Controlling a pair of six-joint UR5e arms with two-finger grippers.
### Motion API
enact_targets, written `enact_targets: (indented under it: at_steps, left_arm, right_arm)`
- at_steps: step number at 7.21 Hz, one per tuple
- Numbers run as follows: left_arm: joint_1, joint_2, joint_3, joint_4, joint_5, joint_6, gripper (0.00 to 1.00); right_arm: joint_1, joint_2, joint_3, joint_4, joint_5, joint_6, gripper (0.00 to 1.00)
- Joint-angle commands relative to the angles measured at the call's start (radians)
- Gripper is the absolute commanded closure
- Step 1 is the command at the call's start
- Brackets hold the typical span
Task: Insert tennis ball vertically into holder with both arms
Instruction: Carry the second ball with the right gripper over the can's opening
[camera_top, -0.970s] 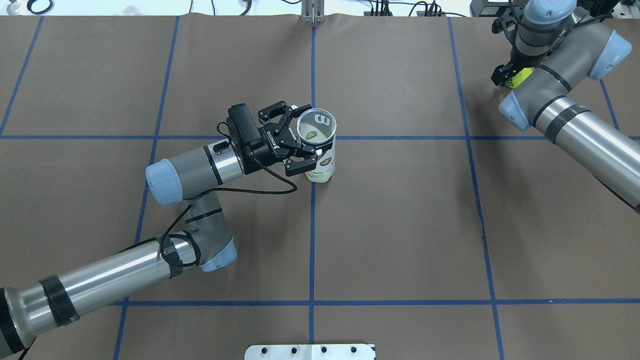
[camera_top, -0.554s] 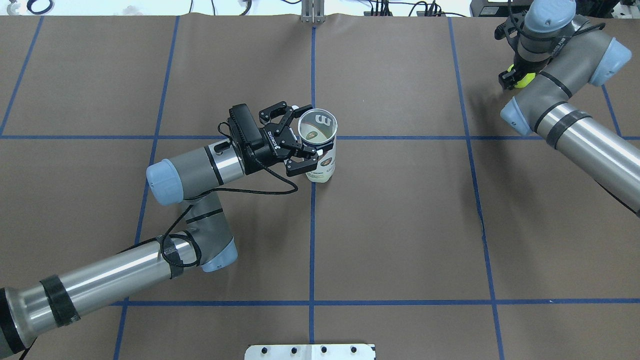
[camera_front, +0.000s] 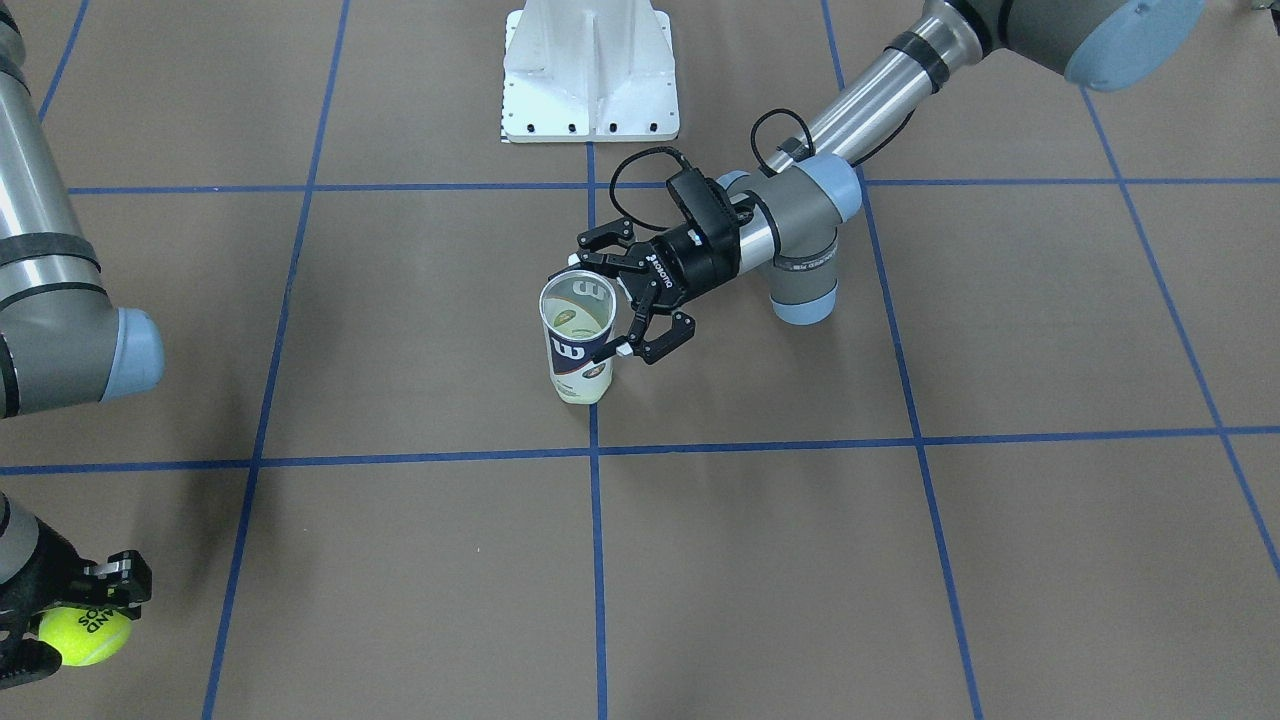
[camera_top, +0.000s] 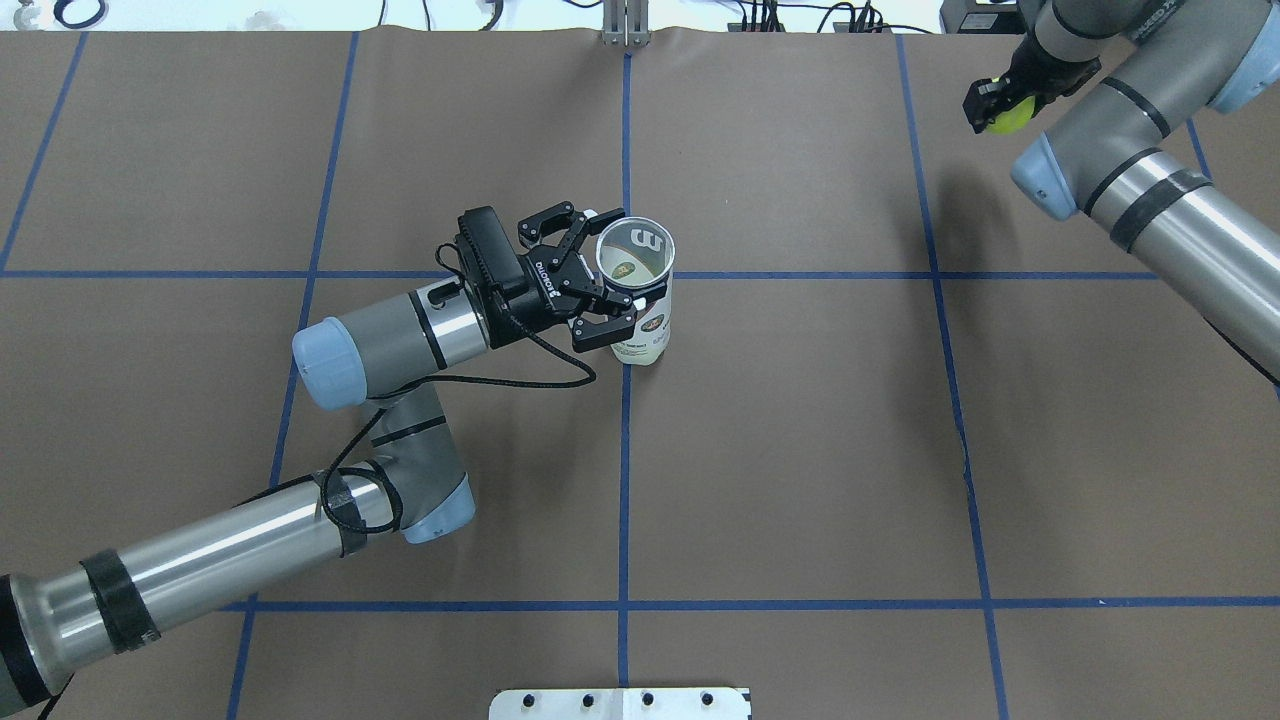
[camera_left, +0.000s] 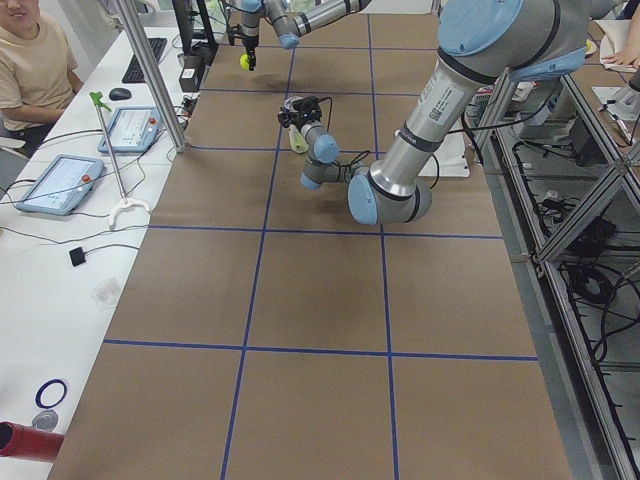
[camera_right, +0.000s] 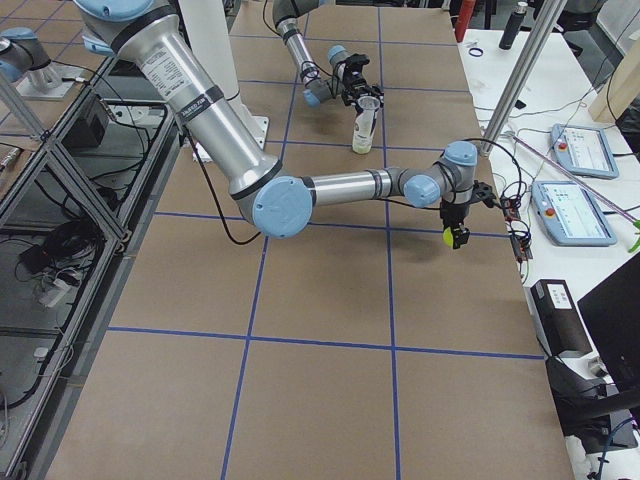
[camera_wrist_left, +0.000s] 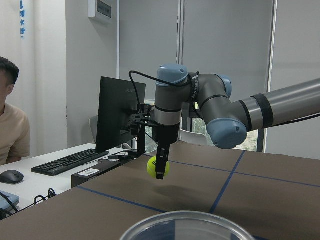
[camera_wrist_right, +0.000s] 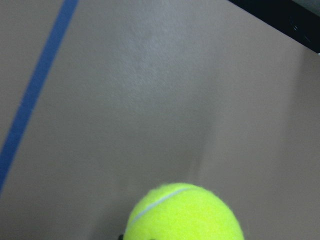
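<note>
The holder (camera_top: 642, 335) stands straight up on the table (camera_top: 800, 450), close to the middle, right where two blue lines (camera_top: 800, 275) cross. Its top is open, with no lid on it. The left hand (camera_top: 605, 273) comes in from the side and reaches around the holder. It has one finger on each side, wide open and not squeezing the holder. That part of the job looks done.

The tennis ball (camera_top: 1006, 122) is far from the holder, off at a far corner of the table. The right hand (camera_top: 995, 110) pinches the ball between its two fingers. In the left wrist view the ball hangs in the air a bit above the table, with its shadow under it. So the ball is picked up, and that part looks done too.

What is left is the big part. The ball is not over the holder yet. I think the right hand has to carry it all the way across to the open top. Then it has to line the ball up right above and let it drop straight down inside. The left hand should keep the holder steady for that. Something yellowish shows low down inside the holder, but I cannot tell what it is.
</note>
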Motion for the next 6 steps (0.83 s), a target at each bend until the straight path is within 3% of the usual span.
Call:
enact_targets:
  at_steps: [1,3,5,6]
  left_arm:
    - [0.001,0.000,0.000,0.000,0.000,0.000,0.01]
    - [0.003,-0.003,0.000,0.008,0.000,0.000,0.01]
    - [0.003,-0.006,0.000,0.017,0.000,-0.002,0.01]
    - [0.003,-0.008,0.000,0.017,0.000,-0.002,0.01]
  right_arm:
    - [0.005,-0.013,0.190,-0.007,0.170,0.269,1.00]
    - [-0.019,-0.022,0.436,-0.173,0.245,0.418,1.00]
    - [-0.139,0.001,0.702,-0.421,0.198,0.573,1.00]
    - [-0.208,0.043,0.743,-0.459,0.140,0.661,1.00]
